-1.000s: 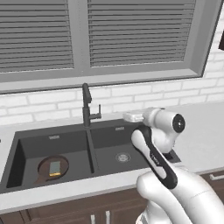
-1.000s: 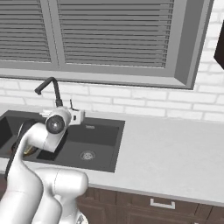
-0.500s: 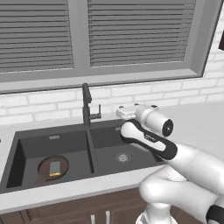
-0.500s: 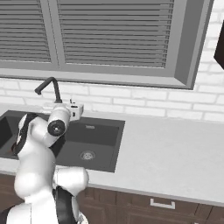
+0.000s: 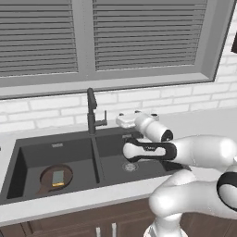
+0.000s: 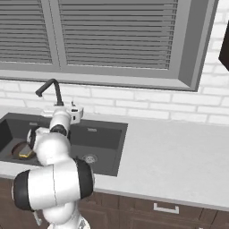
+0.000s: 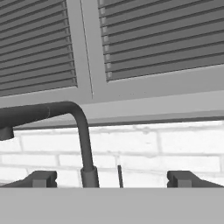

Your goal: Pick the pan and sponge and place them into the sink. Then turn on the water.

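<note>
Across the pale counter, the wide dark grey double-basin sink already held what I had to deliver: the round dark brown pan lay flat on the floor of its left basin, and the small grey-green sponge with a yellow layer rested inside the pan. No blue stream ran, so by my judgement only the water step remained. That explained my pose: my gripper sat level behind the right basin, fingertips spread wide, facing the tall black faucet and its thin lever, which stood between the tips, untouched. Compared with a second earlier, my arm had swung from over the right basin round toward the faucet.
</note>
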You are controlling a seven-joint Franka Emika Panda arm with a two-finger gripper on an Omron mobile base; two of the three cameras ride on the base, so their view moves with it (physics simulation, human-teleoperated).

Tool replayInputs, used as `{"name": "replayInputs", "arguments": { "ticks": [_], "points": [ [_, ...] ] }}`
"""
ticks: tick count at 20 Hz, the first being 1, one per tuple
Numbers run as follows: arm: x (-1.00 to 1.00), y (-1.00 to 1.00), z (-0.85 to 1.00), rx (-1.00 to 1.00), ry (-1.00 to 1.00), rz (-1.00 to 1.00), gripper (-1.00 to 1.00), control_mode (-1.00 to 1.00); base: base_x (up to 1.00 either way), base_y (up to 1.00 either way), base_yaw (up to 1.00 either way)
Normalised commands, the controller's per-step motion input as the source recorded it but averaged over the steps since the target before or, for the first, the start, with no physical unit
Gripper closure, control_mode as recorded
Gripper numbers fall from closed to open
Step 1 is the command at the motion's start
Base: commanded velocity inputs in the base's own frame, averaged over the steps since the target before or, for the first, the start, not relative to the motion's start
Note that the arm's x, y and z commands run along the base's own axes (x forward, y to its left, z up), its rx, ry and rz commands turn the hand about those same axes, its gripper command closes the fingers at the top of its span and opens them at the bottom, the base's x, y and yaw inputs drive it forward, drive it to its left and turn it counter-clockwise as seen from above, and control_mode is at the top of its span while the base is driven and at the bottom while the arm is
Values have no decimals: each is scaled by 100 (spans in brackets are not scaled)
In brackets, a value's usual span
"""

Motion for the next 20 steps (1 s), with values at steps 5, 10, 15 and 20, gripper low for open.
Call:
{"name": "replayInputs", "arguments": {
  "ticks": [5,10,15,20],
  "points": [
    [34,32,-31,0,0,0,-100,-100,0,0,0],
    [33,32,-23,0,0,0,-100,-100,0,0,0],
    [29,48,-24,0,0,0,-100,-100,0,0,0],
    [20,27,-13,0,0,0,-100,-100,0,0,0]
  ]
}}
